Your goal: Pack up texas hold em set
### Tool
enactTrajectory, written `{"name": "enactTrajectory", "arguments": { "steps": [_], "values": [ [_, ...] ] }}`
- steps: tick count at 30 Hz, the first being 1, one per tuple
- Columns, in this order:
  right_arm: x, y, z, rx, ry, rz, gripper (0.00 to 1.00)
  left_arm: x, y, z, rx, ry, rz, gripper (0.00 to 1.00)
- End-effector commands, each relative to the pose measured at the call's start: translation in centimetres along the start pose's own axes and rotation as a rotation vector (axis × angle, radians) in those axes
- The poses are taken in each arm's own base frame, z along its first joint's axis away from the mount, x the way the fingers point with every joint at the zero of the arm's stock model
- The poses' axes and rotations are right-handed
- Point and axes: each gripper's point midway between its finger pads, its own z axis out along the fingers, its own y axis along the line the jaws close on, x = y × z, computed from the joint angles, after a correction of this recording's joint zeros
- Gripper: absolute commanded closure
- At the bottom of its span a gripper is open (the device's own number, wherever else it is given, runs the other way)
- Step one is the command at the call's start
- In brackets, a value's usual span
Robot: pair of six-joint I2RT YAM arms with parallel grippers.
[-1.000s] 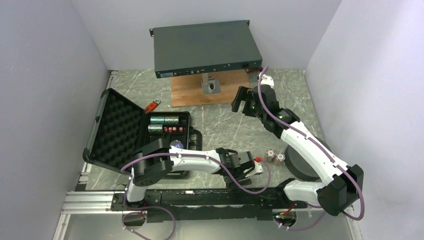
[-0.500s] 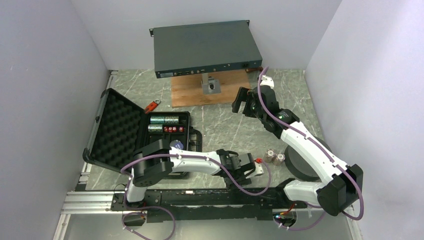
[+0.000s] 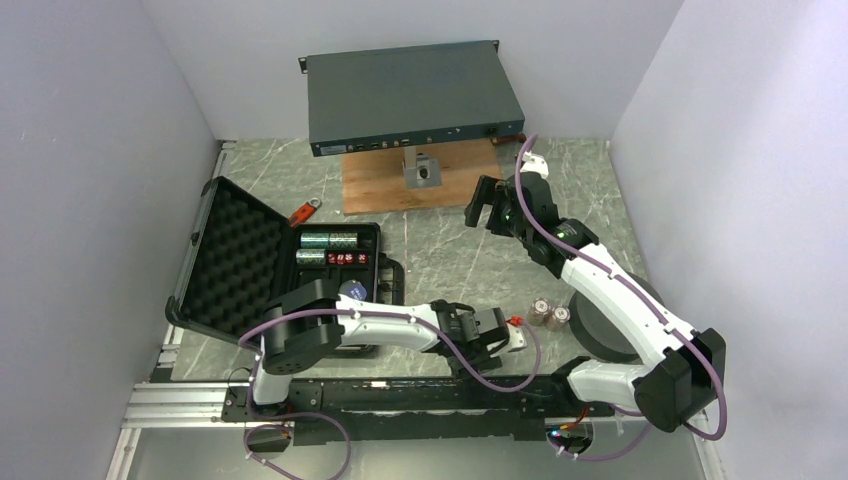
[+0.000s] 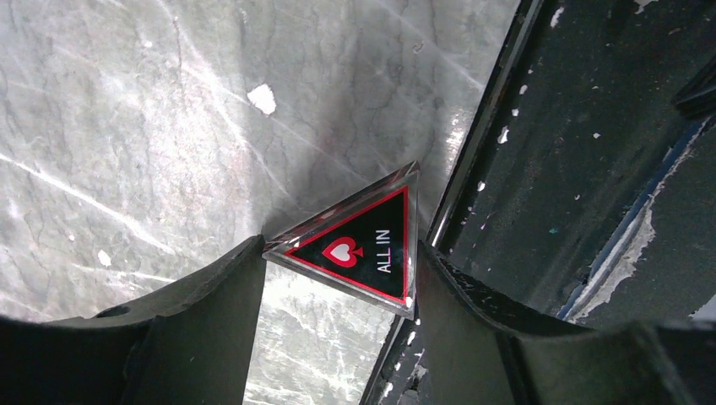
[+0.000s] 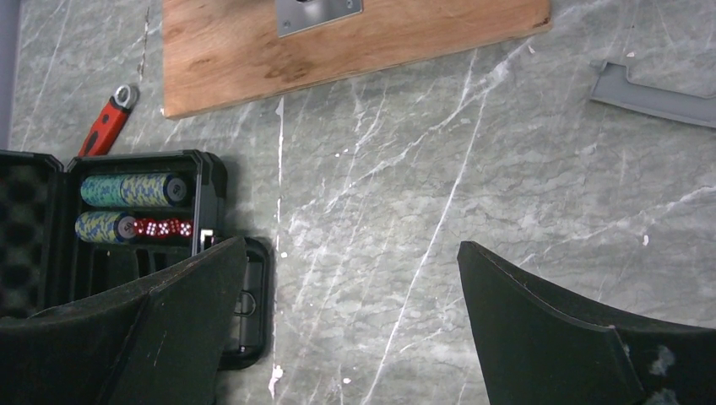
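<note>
Top view: the open black case point(image 3: 240, 255), left of centre, already carries chip stacks point(image 3: 330, 240), red dice point(image 3: 348, 258) and a blue disc point(image 3: 352, 288). Two loose chip stacks point(image 3: 549, 314) stand on the desk point(image 3: 450, 250) at lower right (the lid is not yet shut either).

Left wrist: the left hand point(image 4: 339, 249) pinches the "ALL IN" triangle marker point(image 4: 363, 253) at frame centre.

Right wrist: the right hand point(image 5: 351, 245) gapes wide and empty, with the case at the frame's left edge.

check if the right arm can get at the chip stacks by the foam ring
Probably, but awkwardly: the chip stacks stand uncovered, yet right beside that arm's forearm, and its open fingers point well past them, so it would have to fold back.
</note>
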Motion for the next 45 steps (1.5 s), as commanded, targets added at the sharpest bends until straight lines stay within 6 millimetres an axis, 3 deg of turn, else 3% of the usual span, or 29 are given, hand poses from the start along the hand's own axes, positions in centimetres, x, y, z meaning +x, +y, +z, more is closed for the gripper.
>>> {"name": "enactTrajectory", "arguments": {
  "steps": [1,11,21,30,45],
  "values": [
    [-0.4,0.1,-0.3,-0.011,-0.022,0.014,0.0,-0.7,2.0,-1.6,-0.098,-0.05,-0.026,0.52],
    [0.1,-0.1,0.2,-0.01,-0.012,0.017,0.0,-0.2,3.0,-3.2,-0.159,-0.065,-0.061,0.71],
    [0.5,-0.5,0.4,0.002,-0.013,0.017,0.0,0.4,4.6,-5.2,-0.219,-0.071,-0.11,1.0],
    [1.6,-1.5,0.1,0.02,-0.01,0.028,0.0,1.2,6.2,-7.6,-0.256,-0.097,-0.171,1.0],
    [2.0,-1.5,0.0,0.011,-0.004,0.028,0.0,5.4,13.4,-12.8,-0.44,-0.139,-0.464,1.0]
  ]
}}
